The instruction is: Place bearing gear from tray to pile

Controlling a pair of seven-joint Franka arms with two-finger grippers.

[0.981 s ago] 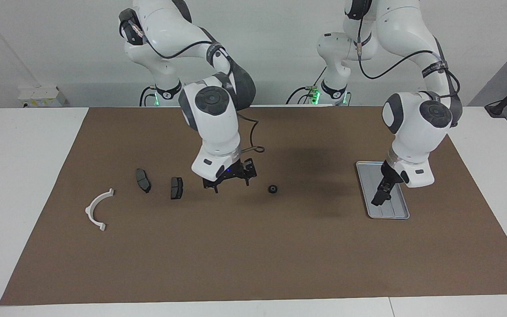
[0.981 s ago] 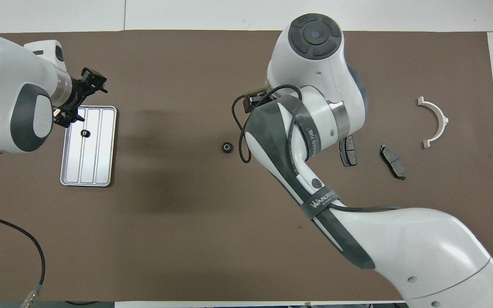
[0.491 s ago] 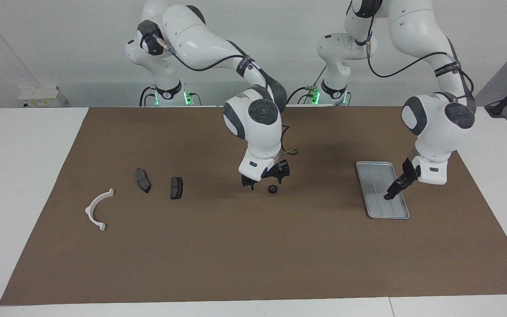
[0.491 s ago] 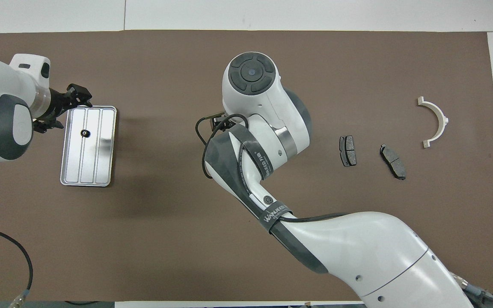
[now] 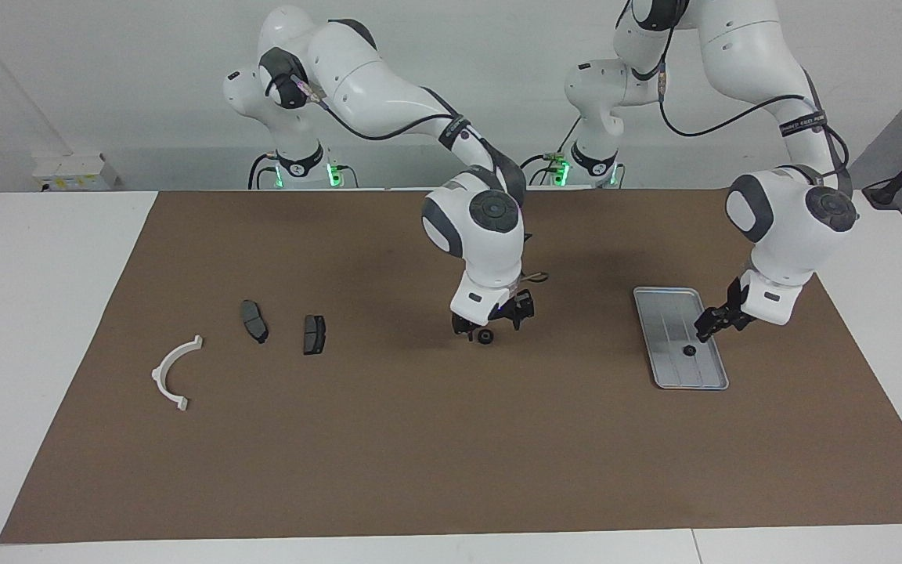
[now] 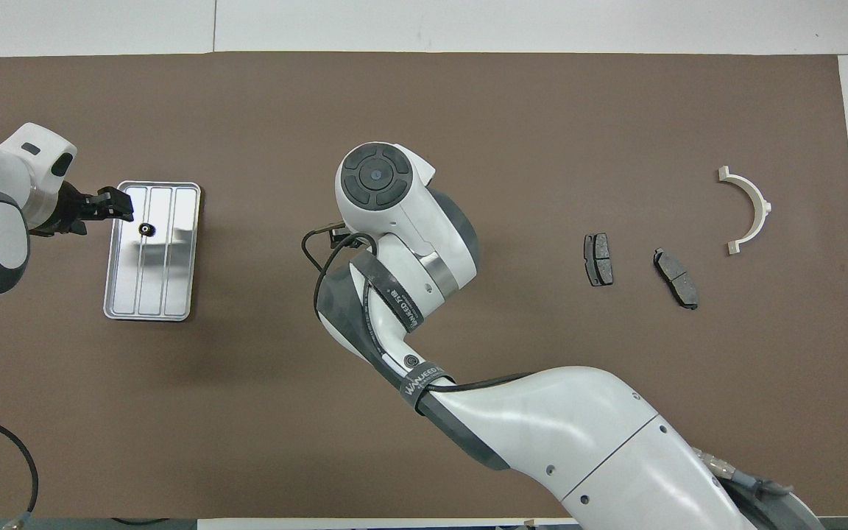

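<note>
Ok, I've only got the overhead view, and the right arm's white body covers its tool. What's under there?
Observer: The right tool hangs low over a small black round gear lying on the brown mat.
Operator: Is it gripping that gear?
Observer: No. The tool is open just above it, and the gear rests on the mat.
Operator: And is the left tool down on the ridged silver metal tray?
Observer: It looks raised. The left tool hovers over the tray's edge toward the left arm's end, apart from the second small black gear lying in it.
</note>
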